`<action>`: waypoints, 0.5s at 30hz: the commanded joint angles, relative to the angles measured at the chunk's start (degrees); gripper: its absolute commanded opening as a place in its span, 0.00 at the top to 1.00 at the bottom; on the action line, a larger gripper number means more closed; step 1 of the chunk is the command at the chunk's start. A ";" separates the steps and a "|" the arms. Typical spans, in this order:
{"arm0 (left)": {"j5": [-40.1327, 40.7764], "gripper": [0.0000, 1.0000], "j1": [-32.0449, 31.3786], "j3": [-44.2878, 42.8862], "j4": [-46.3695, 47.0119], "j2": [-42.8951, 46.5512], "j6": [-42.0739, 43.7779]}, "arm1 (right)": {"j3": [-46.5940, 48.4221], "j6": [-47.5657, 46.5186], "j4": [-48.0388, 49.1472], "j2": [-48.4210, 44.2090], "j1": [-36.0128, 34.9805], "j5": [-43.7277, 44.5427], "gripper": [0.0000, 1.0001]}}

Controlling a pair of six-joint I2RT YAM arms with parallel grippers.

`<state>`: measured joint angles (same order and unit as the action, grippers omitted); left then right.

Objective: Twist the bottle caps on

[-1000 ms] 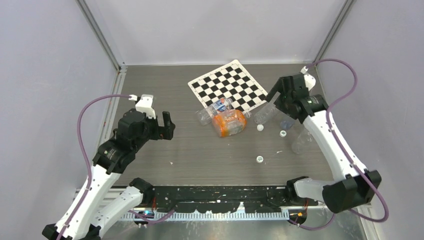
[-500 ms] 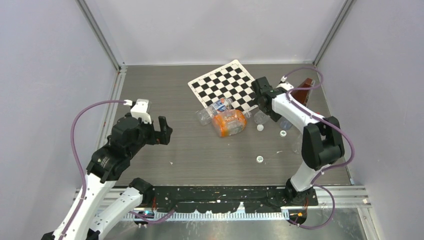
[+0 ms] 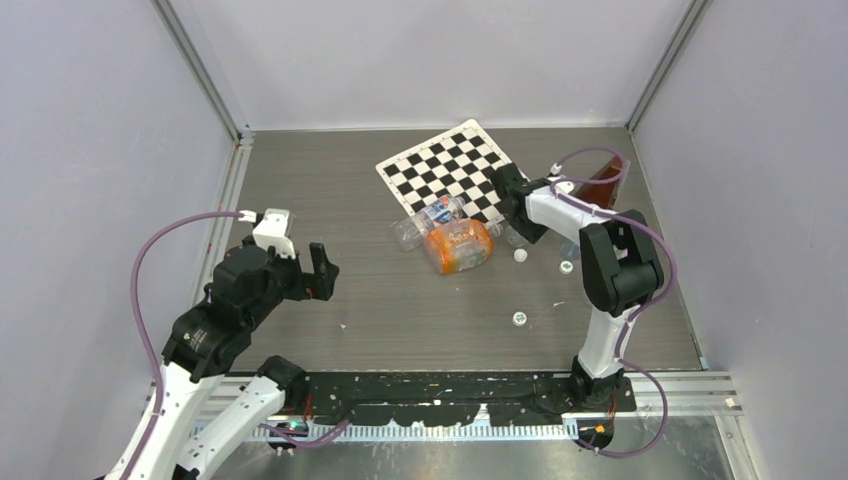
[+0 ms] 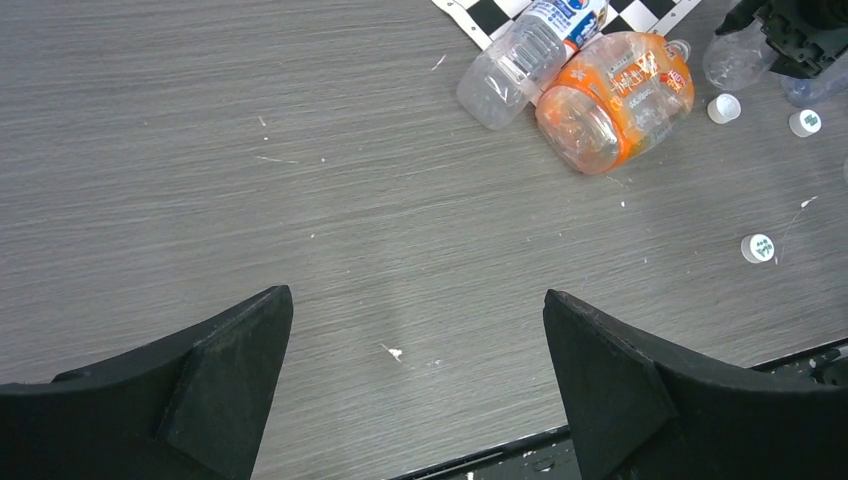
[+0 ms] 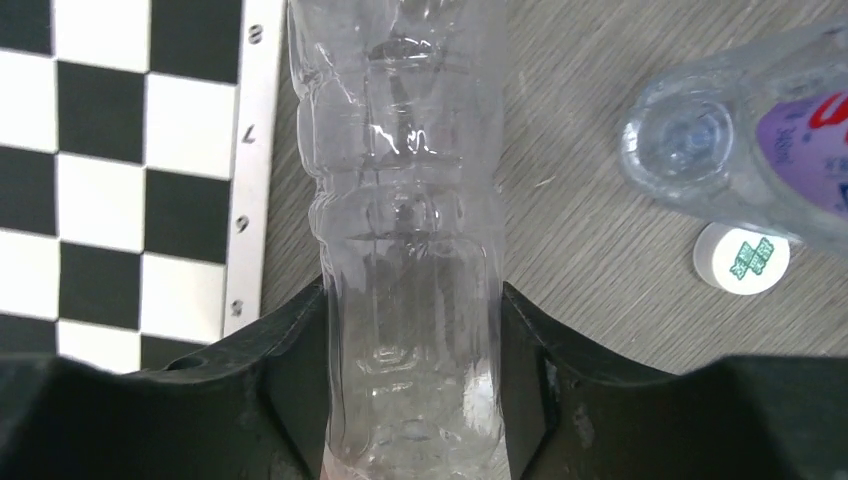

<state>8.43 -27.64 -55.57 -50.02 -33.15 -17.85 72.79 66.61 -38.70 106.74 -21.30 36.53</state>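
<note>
Right pincer (image 5: pixel 410 300) lowered, clasping clear bottle (image 5: pixel 405 180); checkerboard (image 5: pixel 100 200) margin shows 8, 7

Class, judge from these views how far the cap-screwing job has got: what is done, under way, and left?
Done: nothing shows capped; three white caps lie loose on the table. Under way: the right gripper clasps a clear bottle beside the checkerboard; the left gripper hangs open, empty. Left: picking up and screwing on every cap.

even, bright light, soft shadows (wrist views sharp), slight glare on plastic.
</note>
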 commanded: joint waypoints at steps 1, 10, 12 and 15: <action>-1.63 0.00 0.22 -0.49 3.12 1.02 -0.25 | 4.05 -1.44 -0.14 -5.72 -3.66 5.82 0.51; -0.39 0.00 0.23 -2.27 5.28 -1.82 -0.79 | 3.38 -17.83 4.86 -18.63 -18.42 -2.64 0.63; 0.65 0.00 0.22 -2.02 5.64 -1.66 -1.53 | 2.32 -19.53 5.91 -19.34 -24.46 -6.33 0.63; 2.16 0.00 0.22 -0.86 6.69 -0.96 -2.21 | 1.11 -20.77 6.45 -17.27 -32.54 -9.61 0.64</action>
<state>8.21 -27.64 -55.92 -47.22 -35.00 -18.46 74.87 50.98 -34.37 87.61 -45.58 32.93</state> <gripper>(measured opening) 0.995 0.537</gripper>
